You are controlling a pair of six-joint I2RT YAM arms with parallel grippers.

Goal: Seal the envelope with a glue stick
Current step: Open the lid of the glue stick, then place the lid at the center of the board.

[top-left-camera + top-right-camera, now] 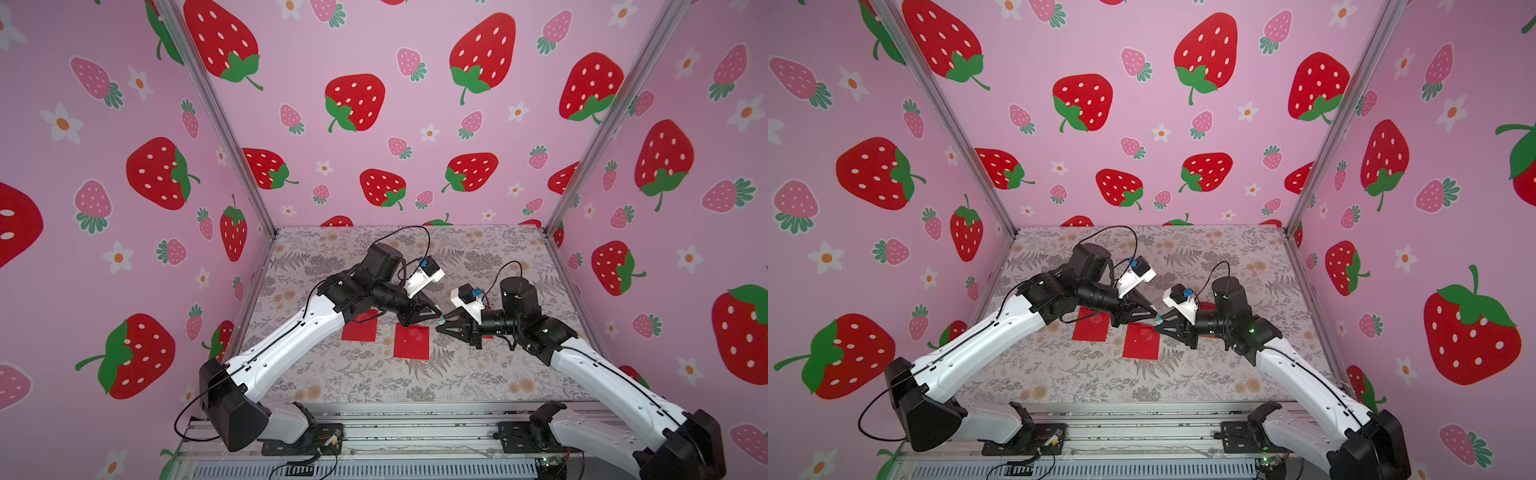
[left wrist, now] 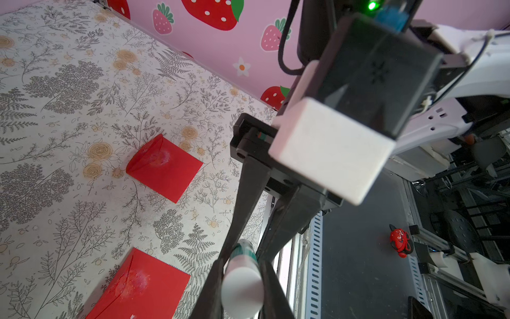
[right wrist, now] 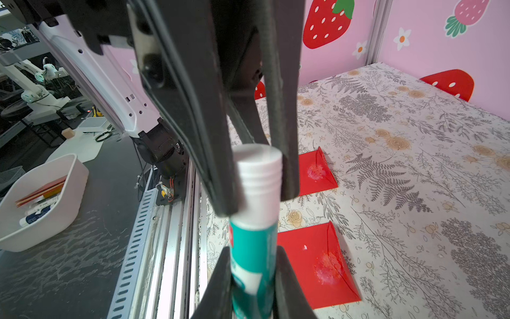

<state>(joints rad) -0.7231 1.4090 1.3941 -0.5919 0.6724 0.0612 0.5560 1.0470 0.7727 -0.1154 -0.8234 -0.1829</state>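
The glue stick (image 1: 441, 320) (image 1: 1158, 320) hangs in the air between both grippers, above the table's middle. My left gripper (image 1: 438, 316) (image 2: 242, 261) is shut on its white cap (image 3: 259, 171). Its teal-labelled body (image 3: 254, 243) sits in my right gripper (image 1: 444, 324) (image 3: 253, 250), which is shut on it. A red envelope (image 1: 411, 341) (image 1: 1141, 341) (image 3: 314, 262) lies flat just below them, with a pale printed emblem on its closed flap. A second envelope (image 1: 360, 328) (image 2: 165, 168) (image 3: 314, 171) lies to its left, partly under my left arm.
A third red envelope (image 1: 1209, 308) shows only as a patch behind my right wrist. The aluminium rail (image 1: 374, 432) runs along the table's front edge. Off the table stands a white bin (image 3: 41, 198) with supplies. Patterned walls close in three sides.
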